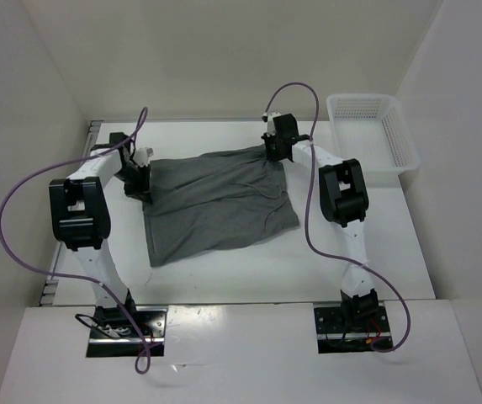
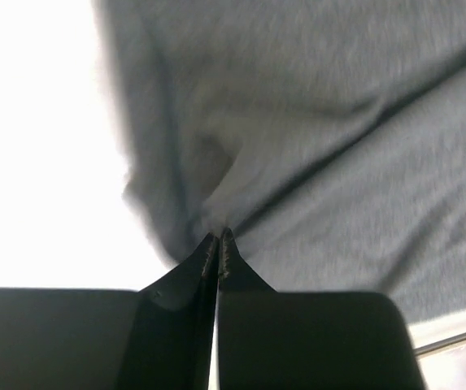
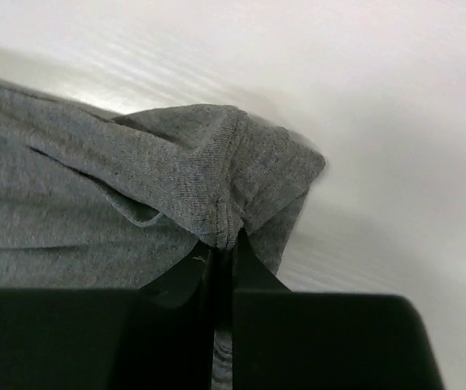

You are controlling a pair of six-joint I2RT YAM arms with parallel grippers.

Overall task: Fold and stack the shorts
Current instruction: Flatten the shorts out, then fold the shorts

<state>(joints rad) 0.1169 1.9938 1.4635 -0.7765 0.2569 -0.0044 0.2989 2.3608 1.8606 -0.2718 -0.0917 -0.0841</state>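
Top external view: soft, creased mid-grey knit shorts (image 1: 215, 206) are spread mid-way on the white tabletop (image 1: 308, 269), left edge and far-right corner pinched by the clenched left end effector (image 1: 142, 181) and right end effector (image 1: 276, 153).

— How do the shorts (image 1: 219, 202) look to you?

— One pair, plain mid-grey, soft cloth. They are spread mostly flat in the middle of the table (image 1: 224, 282), with long creases across them.

— And the corners?

— My left gripper (image 2: 218, 236) pinches the left edge about midway along, and folds fan out from the pinch. My right gripper (image 3: 224, 240) pinches the far-right corner, where the stitched hem is bunched into a peak. The near edge slants, with its left end nearer than its right.
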